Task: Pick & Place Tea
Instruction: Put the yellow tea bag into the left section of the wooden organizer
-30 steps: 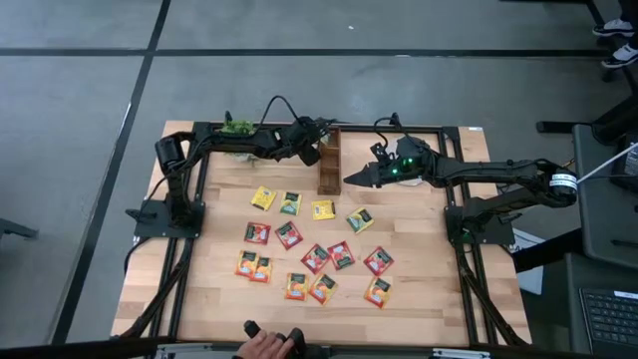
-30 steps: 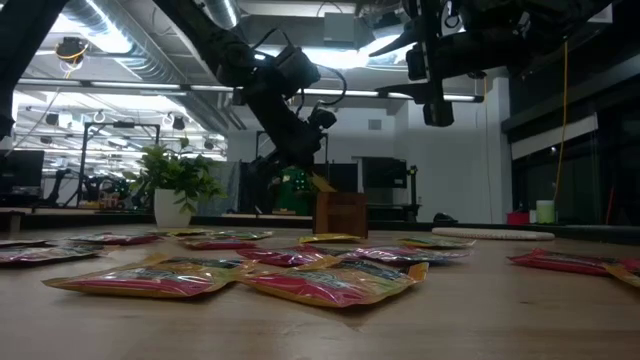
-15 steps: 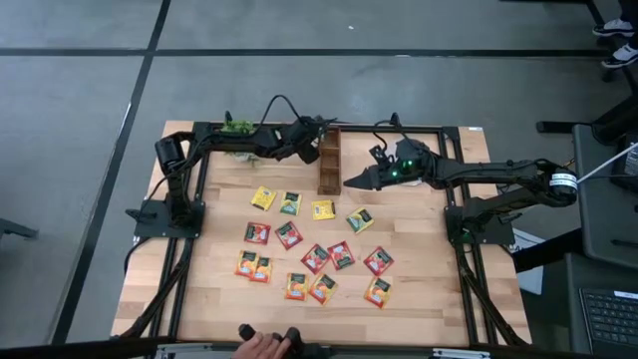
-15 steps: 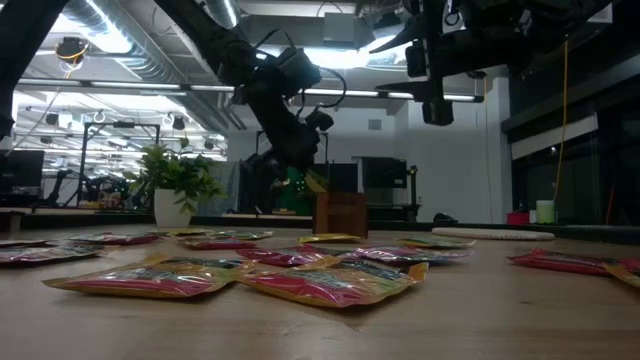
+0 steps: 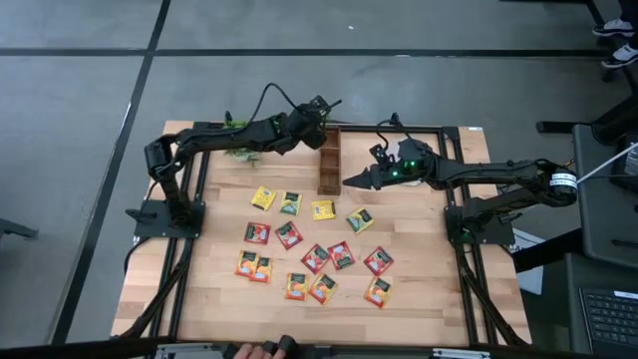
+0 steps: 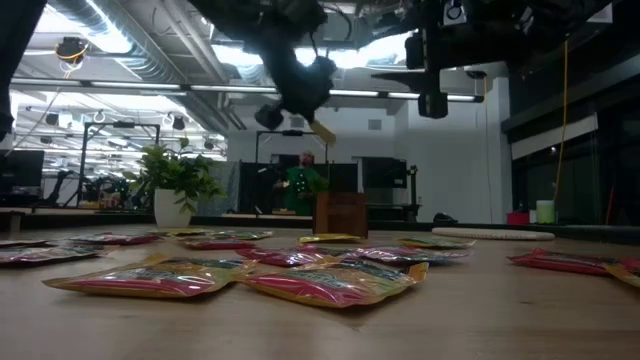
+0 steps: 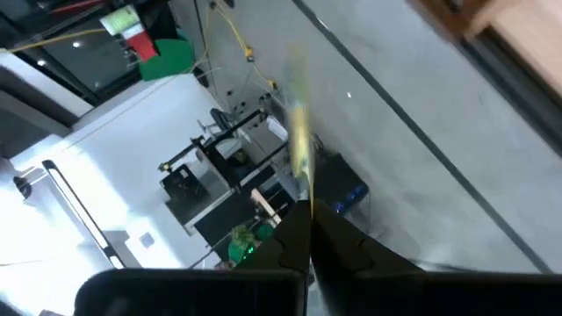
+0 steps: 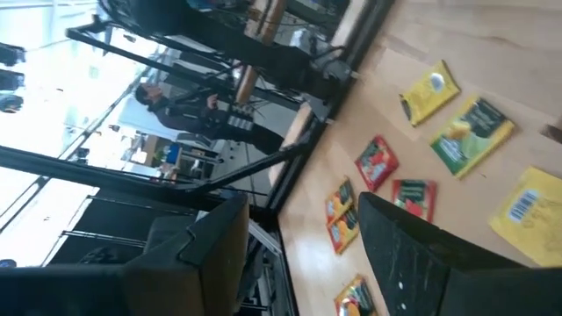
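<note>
Your left gripper (image 6: 318, 128) is clamped on a yellow tea sachet (image 6: 322, 131), raised above the wooden box (image 5: 329, 161). Your right gripper (image 5: 348, 181) hangs partly open and empty beside that box.

The wooden worktop (image 5: 419, 289) carries scattered tea sachets (image 5: 315, 257), a brown box (image 5: 329, 163) and a plant (image 5: 237, 127) at its back edge.

Bright ceiling strips (image 6: 120, 88) backlight low view; left wrist view motion-blurred
</note>
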Controlling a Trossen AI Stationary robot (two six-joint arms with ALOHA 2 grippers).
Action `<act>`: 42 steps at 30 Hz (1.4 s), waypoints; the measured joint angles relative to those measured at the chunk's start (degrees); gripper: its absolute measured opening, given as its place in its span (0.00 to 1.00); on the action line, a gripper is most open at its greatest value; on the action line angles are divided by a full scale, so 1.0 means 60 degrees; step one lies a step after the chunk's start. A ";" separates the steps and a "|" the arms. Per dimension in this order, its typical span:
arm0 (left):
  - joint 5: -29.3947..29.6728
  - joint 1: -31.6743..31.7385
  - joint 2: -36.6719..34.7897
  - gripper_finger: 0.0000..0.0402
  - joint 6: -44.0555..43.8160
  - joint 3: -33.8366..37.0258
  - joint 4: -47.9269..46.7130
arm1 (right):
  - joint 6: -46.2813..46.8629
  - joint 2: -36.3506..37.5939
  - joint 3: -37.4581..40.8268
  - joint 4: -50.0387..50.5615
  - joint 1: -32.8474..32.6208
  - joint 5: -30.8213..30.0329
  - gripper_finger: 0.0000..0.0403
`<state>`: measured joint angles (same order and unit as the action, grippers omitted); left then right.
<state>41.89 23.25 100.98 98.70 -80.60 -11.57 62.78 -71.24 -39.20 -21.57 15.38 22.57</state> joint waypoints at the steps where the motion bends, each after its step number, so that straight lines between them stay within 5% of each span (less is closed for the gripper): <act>1: 0.0044 0.0003 -0.0092 0.00 -0.0008 -0.0117 -0.0255 | 0.0003 0.0006 0.0000 -0.0085 -0.0012 0.0000 0.54; 6: 0.0167 0.0280 -0.0170 0.00 -0.0320 -0.0879 -0.1619 | -0.0012 0.0148 0.0000 -0.0254 -0.0023 -0.0057 0.54; 22: -0.0127 0.1607 0.1498 0.00 -0.0221 -0.2364 -0.1327 | -0.0051 0.0189 0.0000 -0.0330 -0.0055 -0.0076 0.54; 42: 0.0594 0.0676 0.2892 0.00 -0.0605 -0.2396 -0.1640 | 0.0093 0.0189 0.0000 -0.0301 -0.0058 0.0293 0.54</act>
<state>45.46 27.31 118.34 95.06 -94.98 -21.41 63.34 -70.11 -39.20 -23.38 15.03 24.32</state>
